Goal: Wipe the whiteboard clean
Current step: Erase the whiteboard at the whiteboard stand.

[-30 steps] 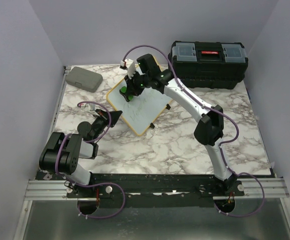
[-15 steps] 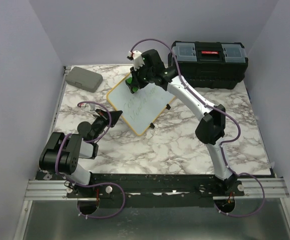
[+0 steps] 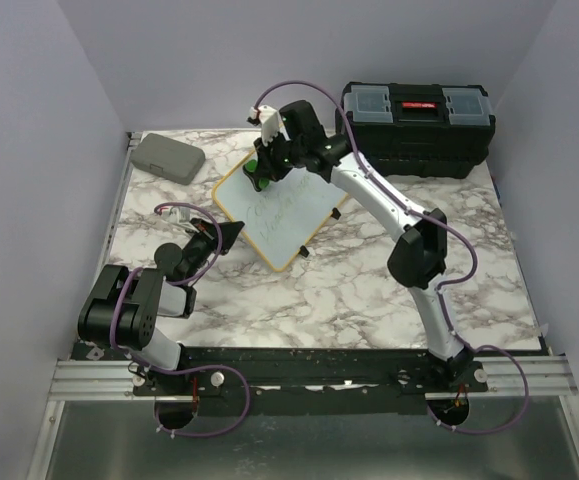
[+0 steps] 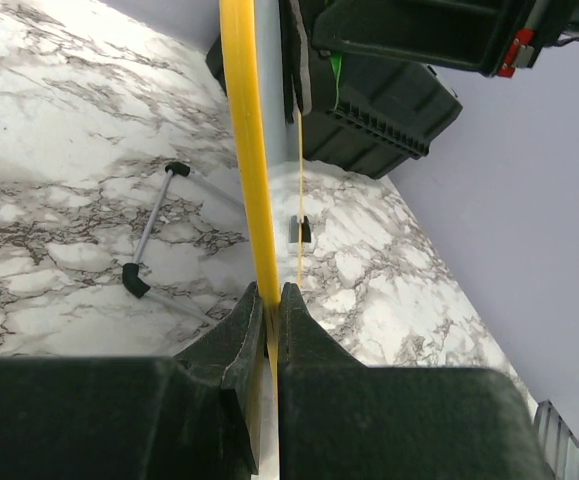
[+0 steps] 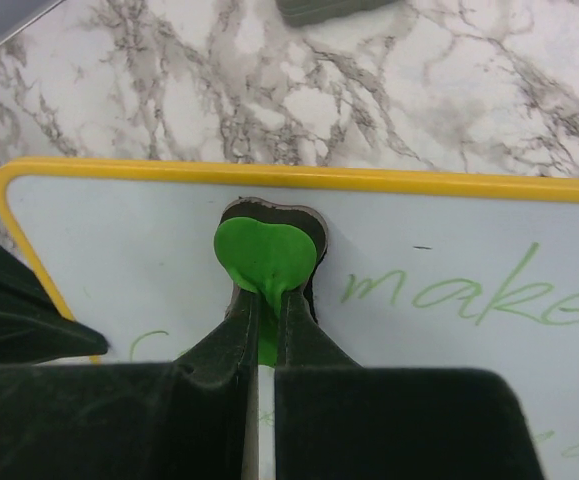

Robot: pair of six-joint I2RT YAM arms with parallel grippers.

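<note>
The whiteboard point(image 3: 287, 215) has a yellow frame, black feet and green writing, and lies tilted at the table's middle back. My right gripper point(image 3: 260, 172) is shut on a green heart-shaped eraser point(image 5: 266, 255) and presses it on the board point(image 5: 139, 240) near its far left corner. The word "make" point(image 5: 449, 290) shows to the eraser's right. My left gripper point(image 3: 228, 236) is shut on the board's near left edge. In the left wrist view the yellow frame point(image 4: 241, 150) runs up from between the closed fingers point(image 4: 269, 296).
A black toolbox point(image 3: 416, 116) stands at the back right and shows in the left wrist view point(image 4: 389, 100). A grey rounded case point(image 3: 167, 157) lies at the back left. A thin metal stand leg with black tips point(image 4: 154, 230) sits under the board.
My right gripper has slid the eraser up the board toward its far left corner. The left gripper and the board have stayed still.
</note>
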